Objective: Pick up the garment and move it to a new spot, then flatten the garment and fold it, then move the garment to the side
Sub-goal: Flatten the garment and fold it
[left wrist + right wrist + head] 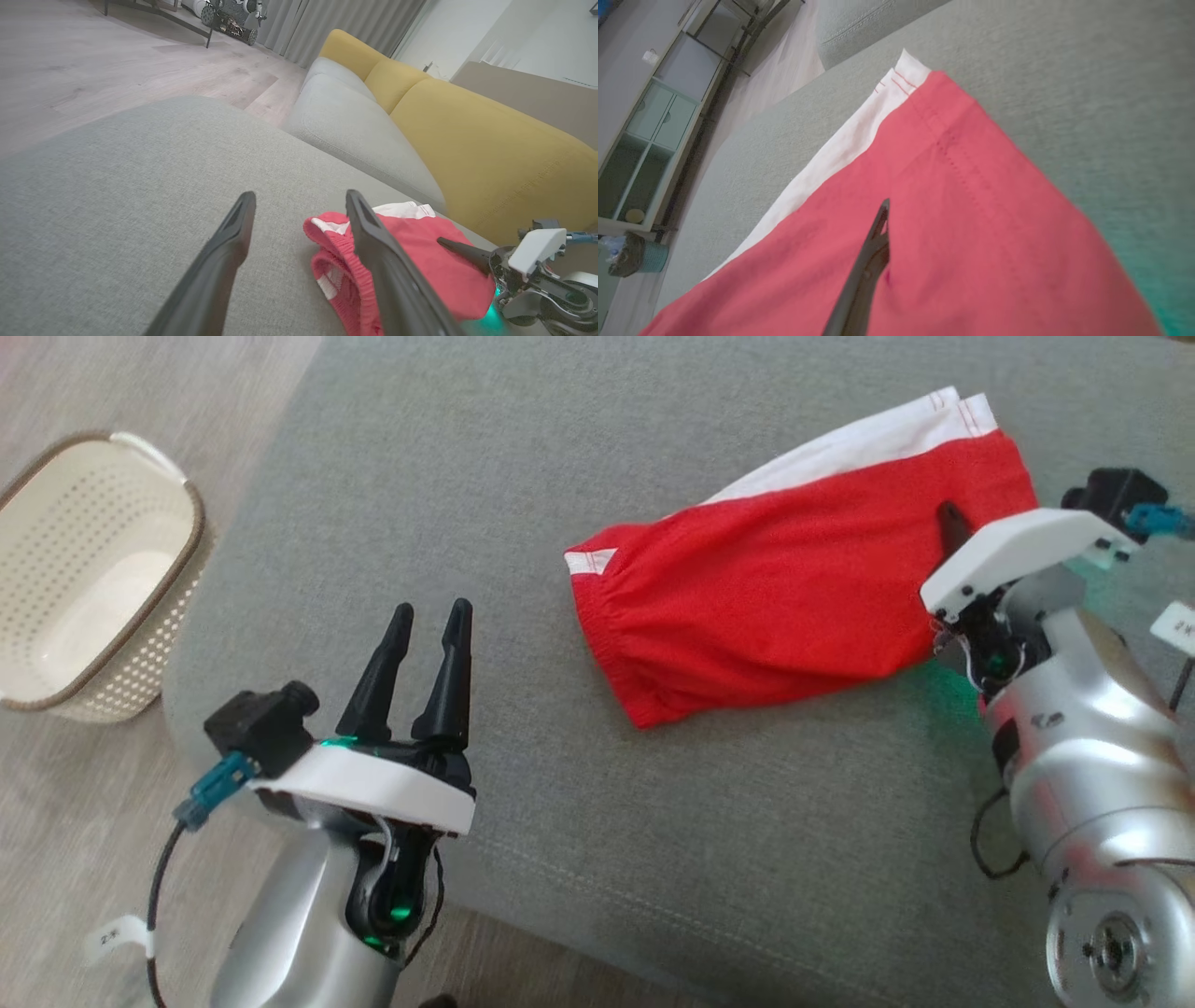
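The garment (775,607) is a pair of red shorts with white trim, lying folded on the grey cushion (560,859). My right gripper (948,518) is at its right edge. One dark finger (878,233) lies on top of the red fabric (971,224) and the other is hidden beneath it, so the gripper looks shut on the cloth. My left gripper (429,611) stands open above the cushion's front left, well clear of the shorts. In the left wrist view the waistband (336,275) sits just right of the left gripper (301,196).
A cream perforated basket (93,579) stands on the wooden floor to the left of the cushion. Behind the cushion is a sofa with a grey seat (355,126) and a yellow back (490,154). A cabinet (644,140) stands across the room.
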Motion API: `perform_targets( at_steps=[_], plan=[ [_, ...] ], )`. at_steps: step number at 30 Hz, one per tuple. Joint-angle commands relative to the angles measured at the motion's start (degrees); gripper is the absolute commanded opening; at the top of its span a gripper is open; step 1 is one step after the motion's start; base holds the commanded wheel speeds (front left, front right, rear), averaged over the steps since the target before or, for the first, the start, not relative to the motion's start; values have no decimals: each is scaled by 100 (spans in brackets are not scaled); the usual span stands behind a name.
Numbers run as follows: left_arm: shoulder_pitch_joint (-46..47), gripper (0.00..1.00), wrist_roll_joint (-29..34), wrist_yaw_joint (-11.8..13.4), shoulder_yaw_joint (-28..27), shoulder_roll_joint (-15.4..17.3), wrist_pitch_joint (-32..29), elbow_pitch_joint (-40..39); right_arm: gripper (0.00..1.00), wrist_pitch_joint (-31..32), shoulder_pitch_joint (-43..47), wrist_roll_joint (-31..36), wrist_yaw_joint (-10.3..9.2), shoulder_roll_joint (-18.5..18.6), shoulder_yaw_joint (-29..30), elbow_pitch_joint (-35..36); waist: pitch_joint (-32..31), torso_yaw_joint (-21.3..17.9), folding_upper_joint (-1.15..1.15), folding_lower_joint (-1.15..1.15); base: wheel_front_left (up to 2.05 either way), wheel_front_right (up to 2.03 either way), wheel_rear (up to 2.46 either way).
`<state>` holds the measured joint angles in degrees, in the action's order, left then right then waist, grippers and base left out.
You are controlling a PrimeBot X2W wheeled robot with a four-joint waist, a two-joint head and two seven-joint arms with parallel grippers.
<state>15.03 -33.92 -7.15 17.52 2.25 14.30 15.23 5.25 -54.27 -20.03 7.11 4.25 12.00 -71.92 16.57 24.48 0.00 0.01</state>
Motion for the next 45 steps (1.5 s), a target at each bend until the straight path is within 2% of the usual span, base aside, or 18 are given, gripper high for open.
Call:
perform_targets(
  at_steps=[1, 12, 17, 24, 29, 32, 40, 45],
  plan=[
    [134, 100, 19, -34, -204, 63, 70, -143, 0, -170, 40, 34, 37, -136, -115, 90, -90, -94, 0, -1, 0, 0, 0],
    [-91, 100, 202, -34, -242, 63, 70, -105, 0, -1284, 651, -375, 37, -137, -221, 299, -626, -670, 0, -1, 0, 0, 0],
    [-268, 100, 289, -34, -277, 63, 70, -75, 0, -1800, 1256, -261, 37, -115, -23, 325, -873, -916, 0, -1, 0, 0, 0],
    [-403, 100, 335, -34, -231, 63, 70, -37, 0, -2005, 1714, 120, 37, -120, 435, 509, -1045, -1074, 0, -1, 0, 0, 0],
    [-372, 100, 339, -34, -231, 63, 70, -26, 0, -2019, 1679, 445, 37, -130, 389, 881, -1071, -1016, 0, -1, 0, 0, 0],
    [-365, 100, 328, -34, -202, 63, 70, -9, 0, -2022, 1670, 512, 37, -134, 44, 1200, -1102, -925, 0, -1, 0, 0, 0],
    [-436, 100, 295, -34, -273, 63, 70, 63, 0, -2023, 2196, 303, 37, -136, -1744, 2301, -1212, -729, 0, -1, 0, 0, 0],
    [-432, 100, 289, -34, -264, 63, 70, 83, 0, -2024, 2478, 173, 37, -136, -2620, 2831, -1238, -607, 0, -1, 0, 0, 0]
  ],
)
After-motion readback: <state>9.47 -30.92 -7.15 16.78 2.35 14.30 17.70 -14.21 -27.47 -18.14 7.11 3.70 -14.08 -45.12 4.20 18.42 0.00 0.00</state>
